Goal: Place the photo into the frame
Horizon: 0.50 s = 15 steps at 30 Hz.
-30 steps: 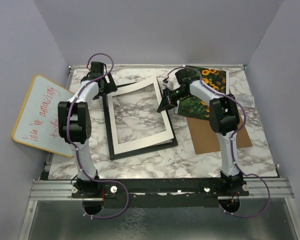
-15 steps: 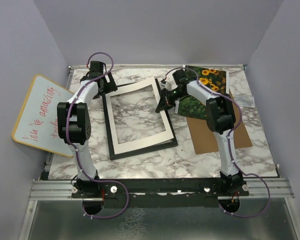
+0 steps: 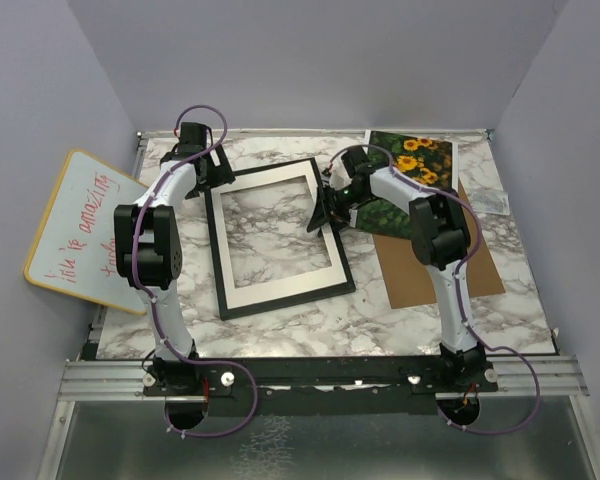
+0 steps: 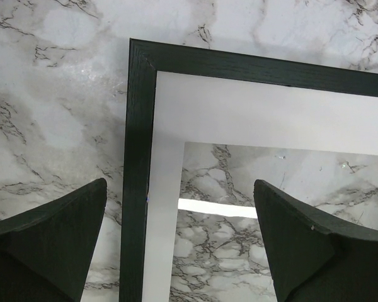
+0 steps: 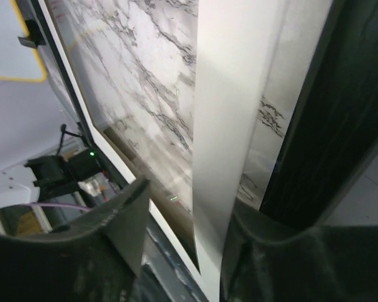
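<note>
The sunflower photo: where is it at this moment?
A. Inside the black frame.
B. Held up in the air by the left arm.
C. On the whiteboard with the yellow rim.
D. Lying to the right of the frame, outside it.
D: the photo lies right of the frame, partly over the brown board; the frame holds only the white mat.

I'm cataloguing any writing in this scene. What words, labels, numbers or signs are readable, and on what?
"life is amazing": red handwriting, as best it reads, on the yellow-rimmed whiteboard at far left.
Second red handwritten line below it: partly hidden, unreadable.
Nothing else readable in any view.
</note>
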Each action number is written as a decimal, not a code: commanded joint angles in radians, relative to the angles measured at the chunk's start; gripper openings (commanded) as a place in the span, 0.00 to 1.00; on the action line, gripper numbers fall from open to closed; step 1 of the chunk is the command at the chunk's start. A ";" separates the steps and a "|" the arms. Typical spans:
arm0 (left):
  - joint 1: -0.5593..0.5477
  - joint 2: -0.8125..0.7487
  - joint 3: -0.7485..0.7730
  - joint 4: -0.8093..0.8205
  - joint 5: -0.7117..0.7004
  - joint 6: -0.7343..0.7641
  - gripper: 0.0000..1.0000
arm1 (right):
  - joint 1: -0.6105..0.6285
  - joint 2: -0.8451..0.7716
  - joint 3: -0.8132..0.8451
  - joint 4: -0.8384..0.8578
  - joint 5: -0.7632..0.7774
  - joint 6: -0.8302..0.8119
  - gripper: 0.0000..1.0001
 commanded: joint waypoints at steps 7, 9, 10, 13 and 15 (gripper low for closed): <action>0.016 -0.046 0.016 -0.021 0.019 0.023 0.99 | 0.005 -0.118 0.064 -0.061 0.153 0.013 0.74; 0.018 -0.051 0.016 -0.023 0.017 0.026 0.99 | 0.004 -0.145 0.043 -0.064 0.185 0.018 0.77; 0.018 -0.054 0.016 -0.025 0.017 0.027 0.99 | 0.004 -0.160 0.031 -0.069 0.214 0.019 0.77; 0.020 -0.062 0.017 -0.028 0.018 0.029 0.99 | 0.004 -0.199 0.009 -0.086 0.323 0.020 0.78; 0.020 -0.067 0.018 -0.028 0.018 0.033 0.99 | 0.004 -0.216 0.005 -0.099 0.393 0.017 0.78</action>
